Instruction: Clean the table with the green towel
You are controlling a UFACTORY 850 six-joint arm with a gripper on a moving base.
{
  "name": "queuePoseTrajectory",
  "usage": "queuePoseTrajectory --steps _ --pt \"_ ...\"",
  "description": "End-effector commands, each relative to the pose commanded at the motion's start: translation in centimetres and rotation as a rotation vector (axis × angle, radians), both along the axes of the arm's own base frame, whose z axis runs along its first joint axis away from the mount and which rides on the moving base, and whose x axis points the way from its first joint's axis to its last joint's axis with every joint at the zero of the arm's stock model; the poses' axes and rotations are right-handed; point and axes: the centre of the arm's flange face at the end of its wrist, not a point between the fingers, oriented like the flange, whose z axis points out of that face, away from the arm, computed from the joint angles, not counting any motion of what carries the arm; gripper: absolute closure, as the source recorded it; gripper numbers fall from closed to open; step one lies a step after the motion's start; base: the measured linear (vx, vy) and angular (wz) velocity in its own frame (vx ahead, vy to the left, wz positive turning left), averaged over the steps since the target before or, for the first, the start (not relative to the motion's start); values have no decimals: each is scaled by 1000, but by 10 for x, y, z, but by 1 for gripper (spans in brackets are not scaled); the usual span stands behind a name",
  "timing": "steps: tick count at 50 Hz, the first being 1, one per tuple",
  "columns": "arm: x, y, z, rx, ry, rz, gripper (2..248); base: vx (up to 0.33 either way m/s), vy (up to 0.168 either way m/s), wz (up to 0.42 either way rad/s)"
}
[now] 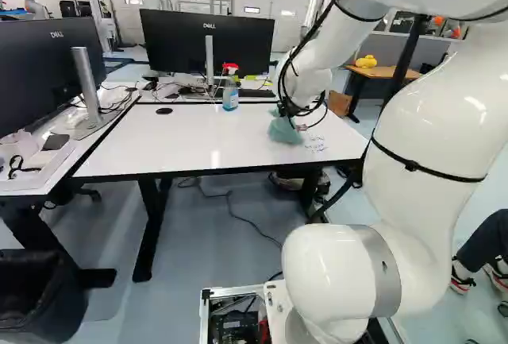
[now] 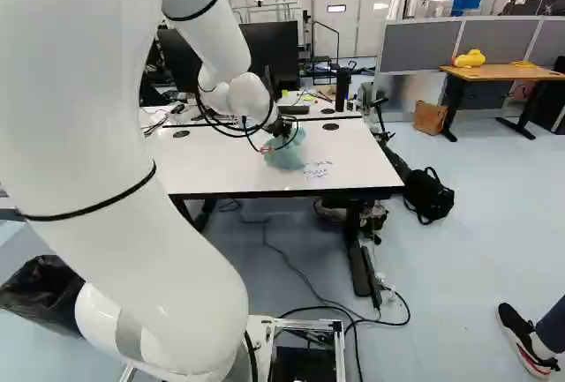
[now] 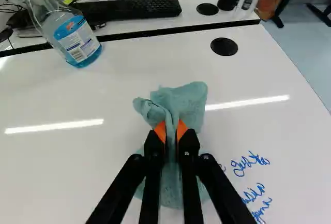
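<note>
Green towel (image 3: 189,102), one, bunched: is lying on the white table (image 3: 124,92), the black gripper (image 3: 171,131) clamping its folds between both fingers. Progress, by judgement: wiping is standing unfinished, the blue handwriting (image 3: 250,163) showing in plain strokes and reaching close beside the cloth. Outstanding: those marks are awaiting removal; how much of the surface is already counting as wiped, cannot tell.

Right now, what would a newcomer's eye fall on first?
Probably the white arm, large in both base views, then the green towel pinched in the gripper above the table. Blue handwriting beside it and the spray bottle near the far edge likely come next.
</note>
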Motion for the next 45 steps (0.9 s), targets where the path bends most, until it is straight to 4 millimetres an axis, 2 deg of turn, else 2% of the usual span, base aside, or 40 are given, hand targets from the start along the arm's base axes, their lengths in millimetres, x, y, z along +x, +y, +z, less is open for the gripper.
queuePoseTrajectory --steps 45 --pt "-79 -41 -2 0 0 -124 206 0 0 0"
